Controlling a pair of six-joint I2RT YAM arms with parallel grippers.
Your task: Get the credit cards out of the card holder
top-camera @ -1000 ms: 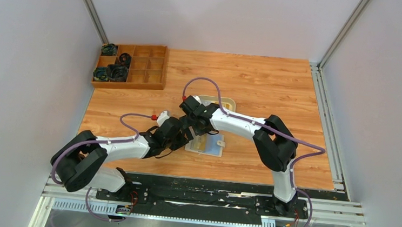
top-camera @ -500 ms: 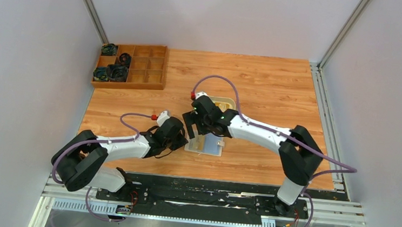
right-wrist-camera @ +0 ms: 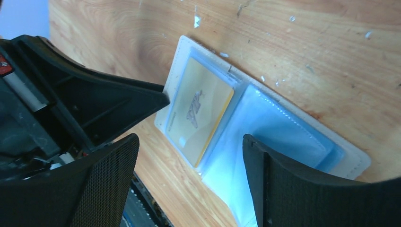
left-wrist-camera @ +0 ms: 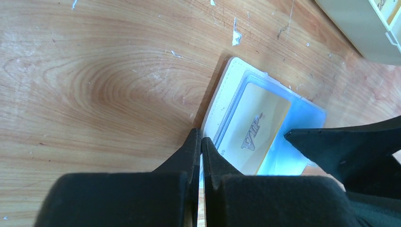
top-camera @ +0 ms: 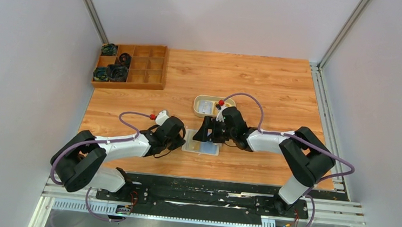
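Observation:
The card holder (top-camera: 200, 147) lies open on the table, cream-edged (left-wrist-camera: 227, 90) with pale-blue pockets (right-wrist-camera: 283, 127). A yellow credit card (right-wrist-camera: 198, 111) sits in its left pocket and also shows in the left wrist view (left-wrist-camera: 255, 127). A pale card (top-camera: 206, 107) lies in the beige tray (top-camera: 196, 105). My left gripper (top-camera: 185, 139) is shut, its tips (left-wrist-camera: 200, 139) at the holder's left edge. My right gripper (top-camera: 206, 134) is open and empty, low over the holder (right-wrist-camera: 189, 139), facing the left gripper.
A brown compartment box (top-camera: 132, 66) with dark coiled items stands at the back left. The tray's corner shows at the upper right of the left wrist view (left-wrist-camera: 359, 28). The table's near edge lies just in front of the card holder.
My right arm has turned at the wrist and moved clear of the tray, its open gripper now over the card holder. The tray and its pale card are uncovered. The left arm has barely moved.

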